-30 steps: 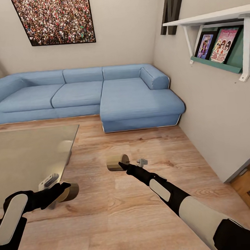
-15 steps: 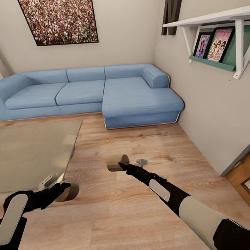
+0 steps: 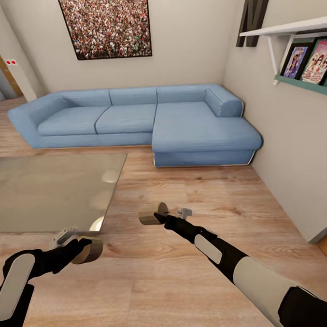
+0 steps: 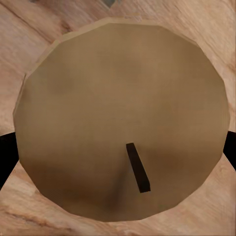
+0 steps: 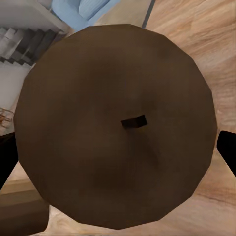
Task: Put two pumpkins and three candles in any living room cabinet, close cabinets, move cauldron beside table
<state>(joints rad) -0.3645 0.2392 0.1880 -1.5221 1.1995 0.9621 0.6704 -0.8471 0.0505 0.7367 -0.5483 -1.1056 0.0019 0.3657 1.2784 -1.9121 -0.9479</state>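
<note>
Each gripper holds a candle over the wood floor. In the head view my left gripper (image 3: pixel 85 245) is shut on a squat beige candle (image 3: pixel 93 251) near the corner of the low table (image 3: pixel 44 190). My right gripper (image 3: pixel 159 216) is shut on a second candle (image 3: pixel 148 215), held out ahead at mid-floor. The left wrist view looks onto the flat round top and dark wick of its candle (image 4: pixel 123 123), with dark fingers (image 4: pixel 4 155) at both sides. The right wrist view shows a darker candle top (image 5: pixel 118 123) in the same way.
A blue corner sofa (image 3: pixel 132 119) stands along the far wall under a large picture (image 3: pixel 106 24). A wall runs along the right with a white shelf (image 3: pixel 291 30) holding framed prints. Open wood floor (image 3: pixel 194 190) lies between table, sofa and wall.
The camera has turned left, so the sofa, picture and shelf have slid right in the picture and a doorway shows at far left. Both arms keep their pose, still holding the candles.
</note>
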